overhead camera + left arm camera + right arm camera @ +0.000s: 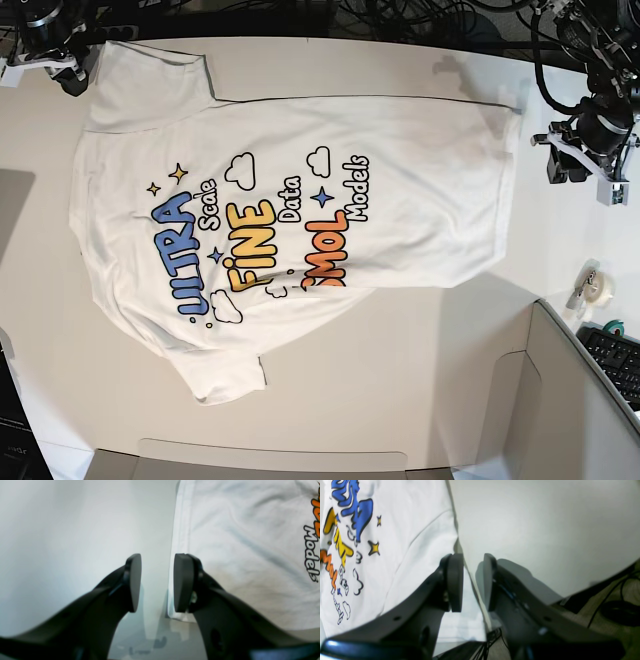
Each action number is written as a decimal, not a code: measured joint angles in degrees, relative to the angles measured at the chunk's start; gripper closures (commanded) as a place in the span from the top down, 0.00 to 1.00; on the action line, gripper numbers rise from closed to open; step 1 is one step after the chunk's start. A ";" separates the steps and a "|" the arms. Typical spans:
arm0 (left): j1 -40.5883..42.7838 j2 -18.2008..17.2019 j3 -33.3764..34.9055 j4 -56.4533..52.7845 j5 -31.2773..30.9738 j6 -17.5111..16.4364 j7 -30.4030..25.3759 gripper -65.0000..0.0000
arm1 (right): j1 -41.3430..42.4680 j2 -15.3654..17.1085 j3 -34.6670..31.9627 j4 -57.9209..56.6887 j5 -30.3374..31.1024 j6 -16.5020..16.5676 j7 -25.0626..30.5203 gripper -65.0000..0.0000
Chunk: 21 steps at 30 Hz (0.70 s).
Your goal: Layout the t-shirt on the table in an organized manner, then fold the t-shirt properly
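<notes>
The t-shirt [290, 220] lies spread flat and print up on the table [400, 350], its hem toward the right of the base view. My left gripper [158, 582] is open beside the hem, one finger [183, 582] over the cloth edge and the other over bare table; in the base view the left gripper [565, 165] sits just right of the hem. My right gripper [472, 582] is open with a narrower gap. The t-shirt [402, 542] edge runs under that gap, not pinched. In the base view the right gripper [55, 72] is by the upper-left sleeve.
A tape roll [597, 287] and a keyboard [615, 360] sit at the right. Grey-white box panels [560, 400] stand at the lower right. Cables [400, 15] run along the far edge, and more cables [607, 600] hang past the table edge.
</notes>
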 measured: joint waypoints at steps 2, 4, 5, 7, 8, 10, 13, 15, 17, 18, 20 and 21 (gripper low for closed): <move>0.00 -0.02 0.00 0.00 0.02 0.00 -0.02 0.33 | -0.07 -0.46 0.02 -0.09 0.13 0.02 -0.09 0.22; -0.04 0.02 0.02 0.02 -0.02 0.00 0.00 0.33 | -0.04 -0.81 0.02 -0.26 0.24 0.09 -0.33 0.22; -0.02 0.02 0.02 0.02 -0.02 0.00 0.00 0.33 | 0.09 -0.90 0.02 -0.26 0.24 0.09 -0.37 0.22; 0.02 0.04 0.02 0.02 0.00 0.00 0.00 0.33 | 0.74 -1.29 0.02 -0.26 0.15 0.07 -0.31 0.22; 0.02 0.17 0.02 0.02 0.00 0.00 0.00 0.33 | 1.09 -1.55 0.02 -0.26 0.24 0.09 -0.35 0.22; 0.00 0.17 0.02 0.02 0.00 0.00 -0.02 0.33 | 1.64 -1.79 0.02 -0.26 0.24 0.11 -0.37 0.22; 0.04 0.28 -0.11 0.02 0.00 0.00 0.00 0.33 | 2.32 -1.77 0.02 -0.26 0.26 0.09 -0.33 0.22; 0.20 0.66 -0.15 0.02 0.00 0.00 -0.02 0.33 | 2.27 -1.38 -0.52 -0.26 0.15 0.07 -0.28 0.22; 1.09 1.62 -0.28 0.09 -0.07 0.00 -0.09 0.33 | 2.29 -1.03 -1.77 -0.26 0.02 0.09 -0.37 0.22; 1.70 2.16 -0.26 0.17 -0.20 0.00 -0.04 0.33 | 2.29 -0.50 -2.67 -0.26 0.07 0.09 -0.42 0.22; 2.25 2.97 -0.31 0.17 0.11 0.00 0.37 0.33 | 2.38 1.01 -4.37 -0.26 0.28 0.11 -0.70 0.22; 2.19 3.34 -0.42 0.20 0.07 0.02 0.28 0.33 | 2.45 1.46 -4.68 -0.22 0.24 0.11 -0.76 0.22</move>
